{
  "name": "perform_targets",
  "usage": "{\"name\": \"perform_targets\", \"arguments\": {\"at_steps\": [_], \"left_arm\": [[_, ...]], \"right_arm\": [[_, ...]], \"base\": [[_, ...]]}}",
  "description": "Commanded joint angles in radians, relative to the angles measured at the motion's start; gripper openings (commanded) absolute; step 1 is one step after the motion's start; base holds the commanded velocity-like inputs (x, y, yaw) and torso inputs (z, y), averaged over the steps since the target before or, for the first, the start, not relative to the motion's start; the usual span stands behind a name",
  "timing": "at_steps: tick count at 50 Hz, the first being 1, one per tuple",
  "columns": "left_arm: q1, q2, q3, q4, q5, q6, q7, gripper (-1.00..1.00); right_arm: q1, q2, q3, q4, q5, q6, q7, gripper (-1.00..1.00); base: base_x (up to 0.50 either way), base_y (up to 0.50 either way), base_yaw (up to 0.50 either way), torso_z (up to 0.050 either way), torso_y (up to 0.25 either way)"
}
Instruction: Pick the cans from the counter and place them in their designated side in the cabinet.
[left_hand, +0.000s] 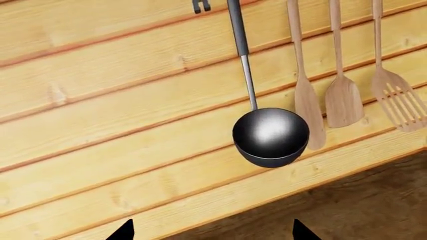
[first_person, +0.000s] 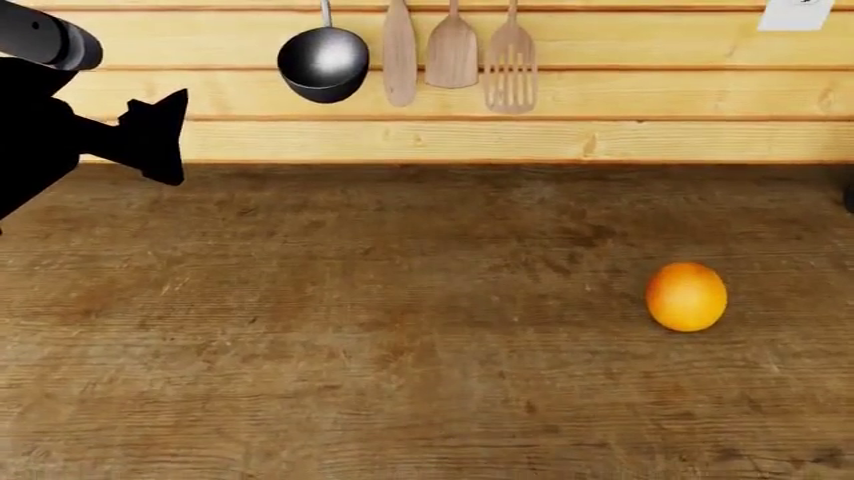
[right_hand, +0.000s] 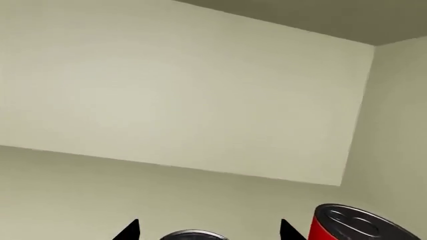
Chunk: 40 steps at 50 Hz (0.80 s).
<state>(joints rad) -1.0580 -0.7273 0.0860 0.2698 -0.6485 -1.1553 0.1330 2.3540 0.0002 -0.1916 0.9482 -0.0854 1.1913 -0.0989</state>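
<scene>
A: Cans appear only in the right wrist view. One can (right_hand: 363, 222) has a red side and a black ringed top, seen at the frame's edge just beside one black fingertip (right_hand: 291, 231). A second black top (right_hand: 193, 234) peeks in between the two fingertips.

B: Surroundings there?

A: Pale greenish flat panels meeting at corners: a back wall (right_hand: 180, 95), a side wall, a ceiling strip. It reads as the cabinet interior. Both cans stand inside it.

B: Right gripper (right_hand: 209, 231) state?

A: Tips are spread, and the black top sits in the gap. Whether the jaws touch it, cannot tell.

B: Head view?

A: No cans. The brown wood-grain tabletop (first_person: 334, 330) carries one orange fruit (first_person: 686, 296), toward its right. The left gripper (first_person: 167, 135) is raised at the far left, a black silhouette against the plank wall (first_person: 641, 110). The right arm is out of this frame.

B: Left wrist view?

A: Two black tips of the left gripper (left_hand: 212, 232) stand well apart with nothing between them; the jaws are open and empty. Beyond them hang a dark metal ladle (left_hand: 270, 132), two wooden spatulas (left_hand: 309, 107) (left_hand: 343, 100) and a slotted wooden turner (left_hand: 399, 102) on the pale planks. A corner of the tabletop shows beneath.

B: Ladle in the head view as well?

A: Yes, the ladle (first_person: 323, 62) hangs at the top, the wooden utensils beside it.
</scene>
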Motion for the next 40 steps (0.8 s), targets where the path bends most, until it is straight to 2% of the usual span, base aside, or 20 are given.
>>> {"name": "perform_targets", "arguments": {"at_steps": [1, 19, 40], "left_arm": [[0.000, -0.003, -0.003, 0.005, -0.006, -0.002, -0.002, 1.00], [-0.001, -0.004, -0.001, 0.001, -0.009, 0.003, -0.003, 1.00], [0.009, -0.003, -0.006, 0.001, -0.017, 0.007, -0.008, 1.00]], "right_arm": [[0.002, 0.000, -0.016, 0.006, 0.043, -0.030, 0.025, 1.00], [0.002, 0.000, 0.007, -0.064, -0.022, 0.018, -0.028, 1.00], [0.002, 0.000, 0.001, -0.041, -0.046, -0.007, -0.065, 1.00]], "base": [[-0.31, 0.00, 0.00, 0.000, 0.000], [-0.31, 0.00, 0.00, 0.000, 0.000], [-0.30, 0.00, 0.00, 0.000, 0.000]]}}
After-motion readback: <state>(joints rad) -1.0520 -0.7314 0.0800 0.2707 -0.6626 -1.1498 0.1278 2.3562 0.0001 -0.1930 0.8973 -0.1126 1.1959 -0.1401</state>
